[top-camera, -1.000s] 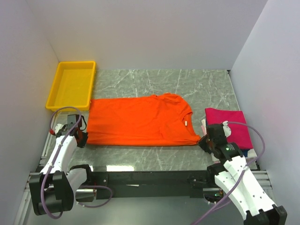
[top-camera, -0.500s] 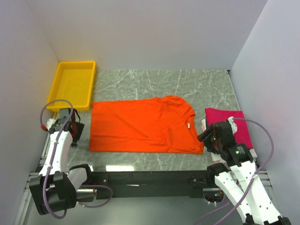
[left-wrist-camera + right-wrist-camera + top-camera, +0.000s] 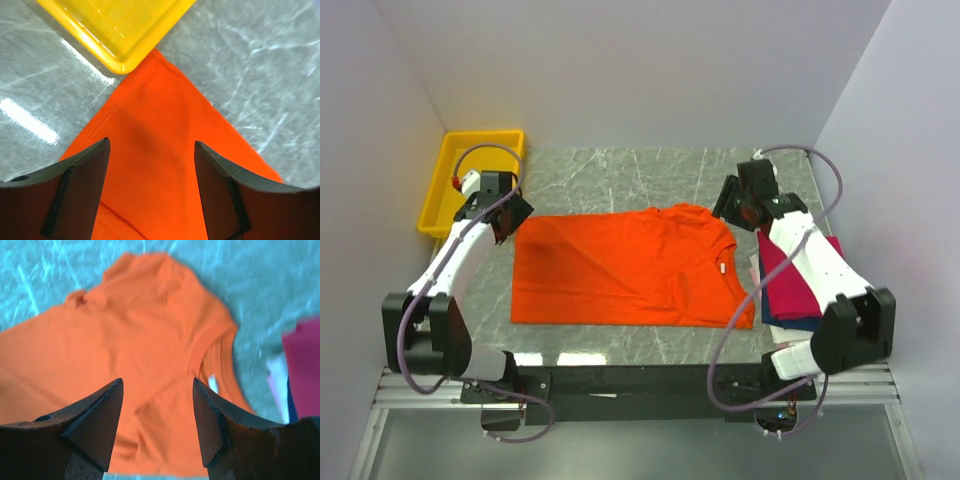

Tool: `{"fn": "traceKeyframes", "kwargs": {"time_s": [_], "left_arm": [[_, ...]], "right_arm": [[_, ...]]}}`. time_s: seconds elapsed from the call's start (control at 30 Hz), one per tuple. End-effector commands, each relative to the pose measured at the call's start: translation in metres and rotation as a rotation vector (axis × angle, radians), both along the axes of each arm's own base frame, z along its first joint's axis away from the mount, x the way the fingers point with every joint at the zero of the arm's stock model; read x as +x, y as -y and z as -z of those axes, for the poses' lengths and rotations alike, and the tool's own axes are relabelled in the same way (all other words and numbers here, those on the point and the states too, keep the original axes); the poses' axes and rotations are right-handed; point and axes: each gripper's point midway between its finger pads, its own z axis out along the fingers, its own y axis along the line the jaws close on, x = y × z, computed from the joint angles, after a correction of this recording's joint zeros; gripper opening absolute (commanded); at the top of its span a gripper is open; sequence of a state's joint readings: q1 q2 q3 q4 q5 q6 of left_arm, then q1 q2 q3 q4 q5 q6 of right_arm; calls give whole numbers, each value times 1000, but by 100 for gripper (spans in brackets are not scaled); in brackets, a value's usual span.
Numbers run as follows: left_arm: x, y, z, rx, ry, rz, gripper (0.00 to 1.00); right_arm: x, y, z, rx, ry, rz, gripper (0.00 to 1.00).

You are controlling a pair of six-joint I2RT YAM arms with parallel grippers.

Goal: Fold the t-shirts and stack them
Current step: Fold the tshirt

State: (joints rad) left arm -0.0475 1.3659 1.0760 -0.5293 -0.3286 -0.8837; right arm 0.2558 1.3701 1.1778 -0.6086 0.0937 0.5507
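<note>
The left arm (image 3: pixel 455 265) and the right arm (image 3: pixel 810 255) are built of smooth white shells joined by chunky black joints, each with a large black housing (image 3: pixel 420 335) at the shoulder. A pale lilac cable (image 3: pixel 485 150) loops along each arm, and a small red tag (image 3: pixel 457 182) shows near the left wrist. The fingers (image 3: pixel 82 190) are dark matte wedges tapering to blunt tips, one with a small round hole.

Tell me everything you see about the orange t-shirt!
The orange t-shirt is bright, soft cloth, spread flat with slight creases on the marbled table. Its collar, with a small white label, points toward the right arm's side. Its far left corner reaches the yellow tray. Nothing grips it.
</note>
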Motion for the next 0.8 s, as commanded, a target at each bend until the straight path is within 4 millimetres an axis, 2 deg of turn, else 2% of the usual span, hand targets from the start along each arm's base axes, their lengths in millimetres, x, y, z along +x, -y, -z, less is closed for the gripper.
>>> {"fn": "traceKeyframes", "kwargs": {"time_s": [0.0, 0.13, 0.17, 0.2, 0.27, 0.4, 0.43, 0.5, 0.53, 0.57, 0.6, 0.67, 0.77], "left_arm": [[22, -3, -14, 42, 49, 10, 71], [35, 4, -1, 10, 34, 13, 71], [38, 5, 7, 11, 4, 12, 70], [44, 4, 3, 13, 6, 8, 69], [40, 6, 15, 11, -48, 9, 68], [9, -10, 35, 60, -133, -81, 68], [2, -12, 37, 53, -137, -95, 66], [-15, -14, 50, 37, -176, -143, 64], [-19, -12, 51, 19, -172, -151, 64], [-27, -14, 54, 17, -183, -171, 61], [-31, -14, 56, 19, -197, -171, 60], [-31, -15, 52, 24, -181, -169, 60], [-33, -12, 56, 12, -214, -151, 54]], "right_arm": [[35, 10, -19, -36, 72, -21, 64], [54, 5, -11, -26, 61, -41, 64], [58, 2, -2, -27, 39, -53, 63], [61, 0, 0, -24, 34, -55, 63], [65, -4, 5, -9, 23, -63, 62], [53, -23, 16, 3, 6, -94, 61], [43, -31, 25, -12, -15, -106, 60], [39, -38, 32, -20, -11, -103, 60], [36, -37, 44, -36, -39, -91, 60], [38, -36, 52, -42, -49, -71, 59], [38, -36, 52, -41, -49, -69, 59], [46, -33, 54, -56, -49, -50, 59], [62, -35, 54, -34, -56, -57, 58]]}}
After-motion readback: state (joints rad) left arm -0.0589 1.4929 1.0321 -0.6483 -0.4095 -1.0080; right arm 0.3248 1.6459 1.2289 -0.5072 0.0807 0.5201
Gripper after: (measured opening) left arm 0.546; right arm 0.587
